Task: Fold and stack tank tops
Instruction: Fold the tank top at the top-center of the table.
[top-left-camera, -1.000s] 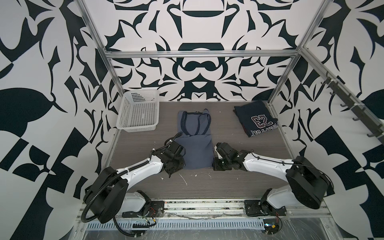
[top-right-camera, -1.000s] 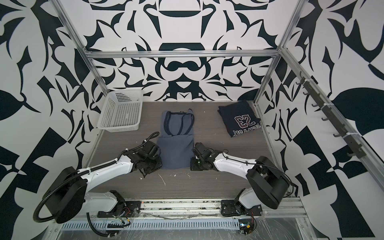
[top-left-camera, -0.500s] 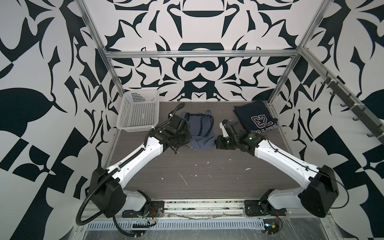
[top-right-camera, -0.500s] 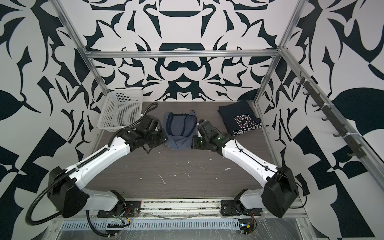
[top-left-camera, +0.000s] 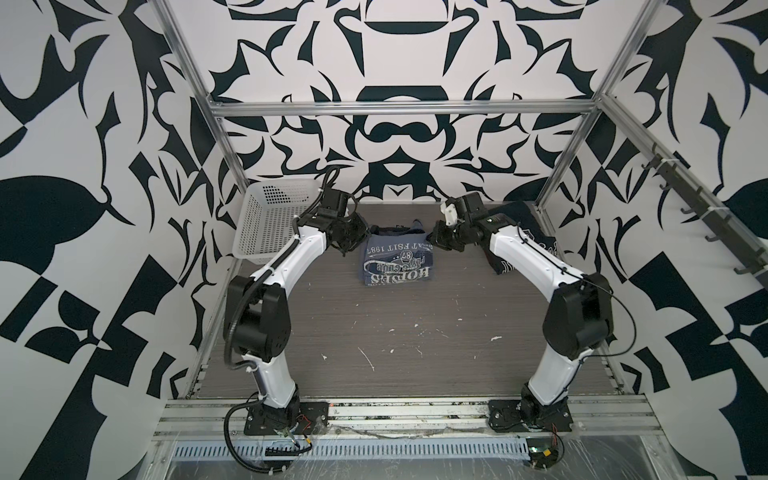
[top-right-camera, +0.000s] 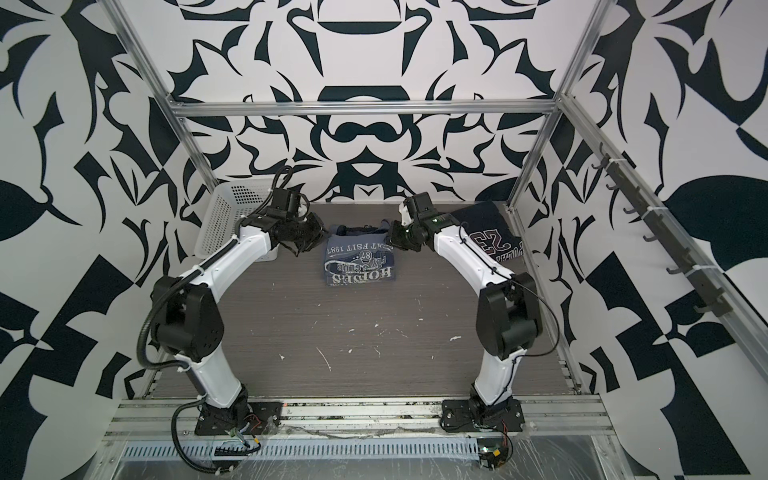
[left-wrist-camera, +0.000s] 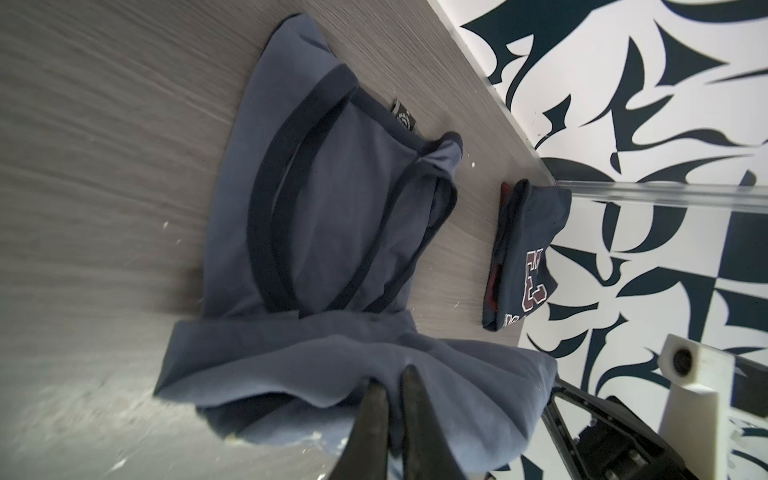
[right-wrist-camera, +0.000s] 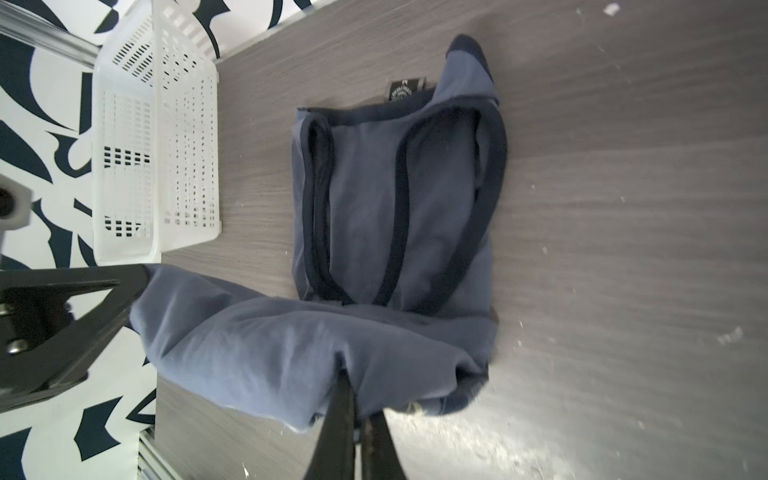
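Observation:
The slate grey-blue tank top (top-left-camera: 397, 266) lies folded in half at the far middle of the table, its white graphic facing up in both top views. My left gripper (left-wrist-camera: 392, 374) is shut on the left corner of the folded-over hem. My right gripper (right-wrist-camera: 353, 376) is shut on the right corner. Both hold the hem raised, short of the strap end (left-wrist-camera: 332, 199). The dark navy tank top (top-right-camera: 490, 243) with the "23" print lies folded at the far right, partly hidden behind my right arm.
A white perforated basket (top-left-camera: 270, 220) stands at the far left, close beside my left wrist. The back wall and metal frame posts (top-left-camera: 557, 183) run just behind the tops. White flecks dot the wooden table (top-left-camera: 395, 332).
Both grippers have carried the grey-blue top's near hem from the front of the table up and over toward the far end. The top is now doubled over with its graphic showing.

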